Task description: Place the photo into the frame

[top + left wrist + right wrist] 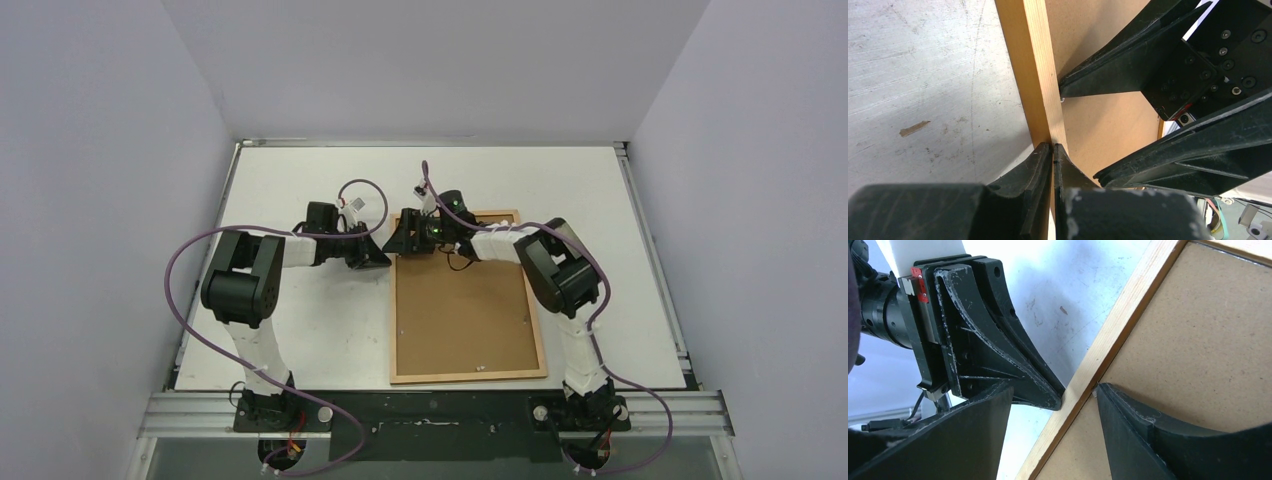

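Observation:
The frame (393, 320) lies flat on the white table, back up, with a brown fibreboard backing (465, 310) filling it. The photo is hidden. My left gripper (385, 258) is shut, and its joined tips (1053, 146) touch the outer side of the frame's left wooden border (1033, 60) near the far left corner. My right gripper (405, 240) is open and straddles that same border (1128, 305). One of its fingers (1128, 420) rests on the backing (1198, 340) just inside the border, and the other hangs over the table outside it, beside the left gripper (1055, 399).
Small metal tabs (480, 367) sit along the backing's near edge. Grey walls enclose the table on three sides, with metal rails (650, 260) along its edges. Purple cables (185, 300) loop off both arms.

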